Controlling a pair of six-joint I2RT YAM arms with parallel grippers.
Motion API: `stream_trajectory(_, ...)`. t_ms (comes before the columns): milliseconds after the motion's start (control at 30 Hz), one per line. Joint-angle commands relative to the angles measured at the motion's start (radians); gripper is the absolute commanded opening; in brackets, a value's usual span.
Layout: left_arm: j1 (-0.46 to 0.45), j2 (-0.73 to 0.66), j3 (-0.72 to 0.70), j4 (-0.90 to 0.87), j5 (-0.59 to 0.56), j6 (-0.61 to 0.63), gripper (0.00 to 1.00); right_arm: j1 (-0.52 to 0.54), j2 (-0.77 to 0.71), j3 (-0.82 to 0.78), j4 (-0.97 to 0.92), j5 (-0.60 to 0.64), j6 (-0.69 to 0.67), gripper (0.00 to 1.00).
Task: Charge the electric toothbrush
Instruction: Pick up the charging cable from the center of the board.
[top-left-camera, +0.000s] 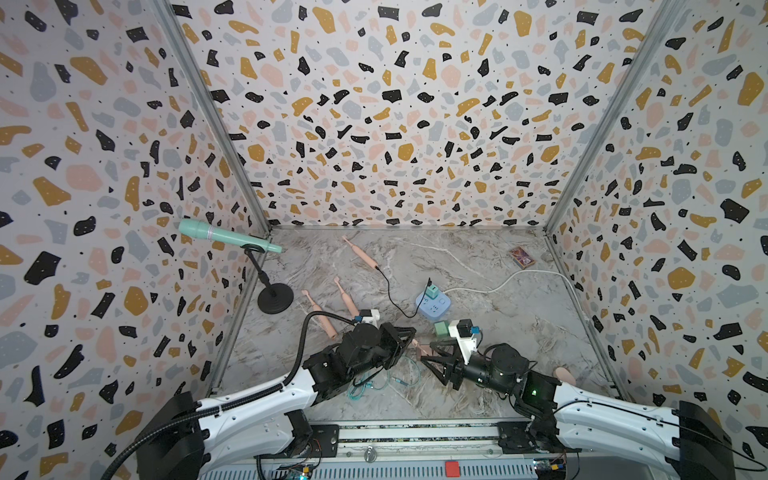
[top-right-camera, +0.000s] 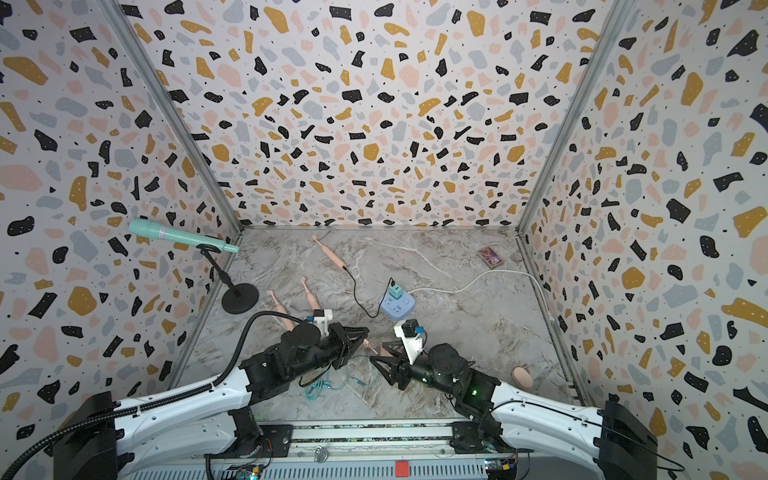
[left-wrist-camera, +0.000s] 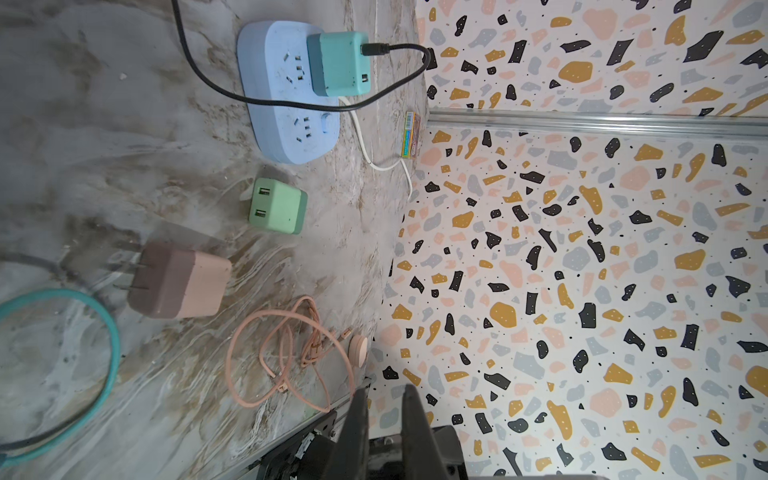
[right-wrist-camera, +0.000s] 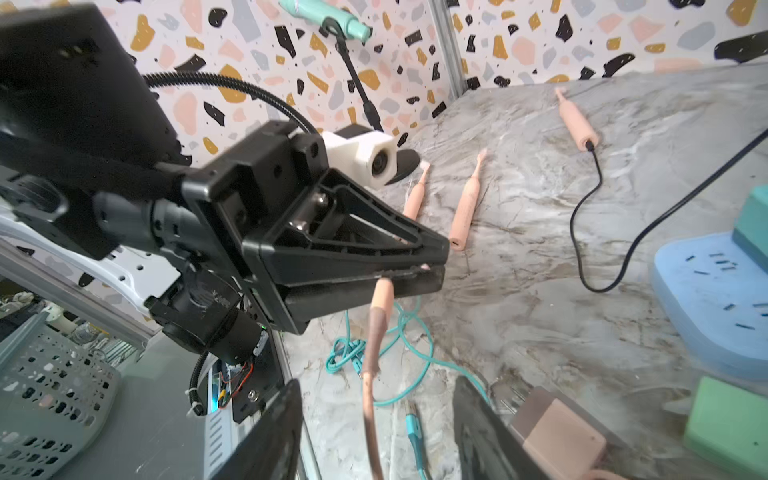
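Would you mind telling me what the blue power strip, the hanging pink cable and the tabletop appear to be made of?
Blue power strip: probably moulded plastic, matte; smooth rounded edges, even colour.
Pink cable: flexible sheath, rubbery or braided, too blurred to tell; it hangs limply.
Tabletop: marble-patterned, glossy with faint reflections; likely printed laminate, possibly real stone.
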Motion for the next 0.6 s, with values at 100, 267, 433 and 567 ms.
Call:
stream_trajectory(100,0.005,-0.009,-0.004,0.039,0.004,-0.005,0.00,-0.001,0.081,0.073,0.115,0.000,-0.016,0.50)
stream_trajectory(267,0.005,-0.010,-0.011,0.044,-0.001,-0.006,0.00,-0.002,0.140,0.104,0.136,0.013,-0.018,0.44)
stream_trajectory(433,0.005,-0.015,-0.012,0.043,-0.006,-0.009,0.00,-0.002,0.193,0.139,0.123,0.025,-0.029,0.38)
stream_trajectory(567,0.005,-0.027,-0.018,0.040,-0.018,-0.012,0.00,-0.001,0.209,0.149,0.107,0.044,-0.028,0.35)
